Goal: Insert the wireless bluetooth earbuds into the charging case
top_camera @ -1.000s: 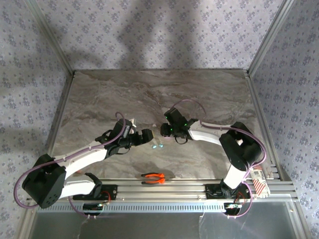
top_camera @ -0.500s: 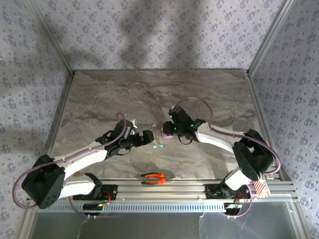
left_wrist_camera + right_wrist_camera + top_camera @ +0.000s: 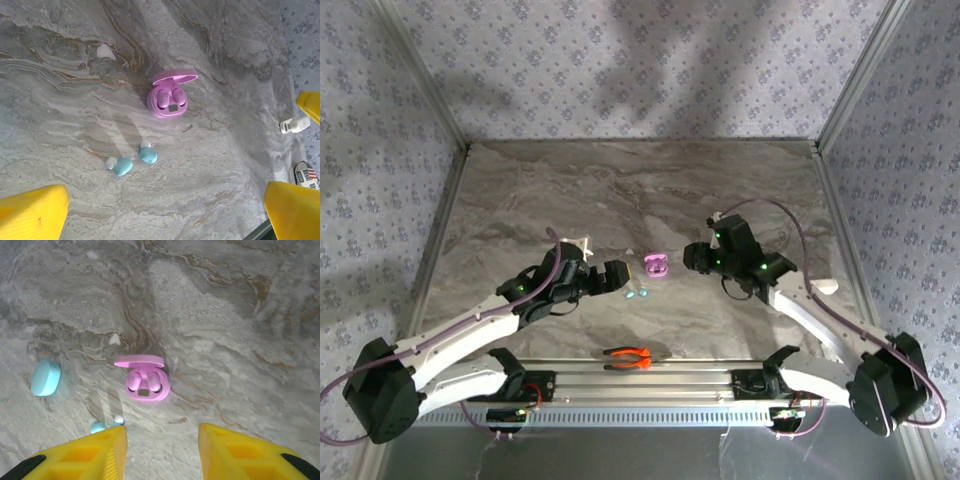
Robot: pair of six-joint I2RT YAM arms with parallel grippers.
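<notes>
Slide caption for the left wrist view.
Open pink case with its pink earbuds seated; teal earbuds loose on the marble tabletop.

Top external: high, behind the arm bases (image 3: 515, 385), looking down on the whole worktop (image 3: 620, 190). Left and right wrist views: near, tilted down at the marble from opposite sides. Shared: open pink case (image 3: 167, 100), teal earbuds (image 3: 123, 166).

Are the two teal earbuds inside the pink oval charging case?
No, the teal earbuds lie on the marble tabletop outside the pink case.
</notes>
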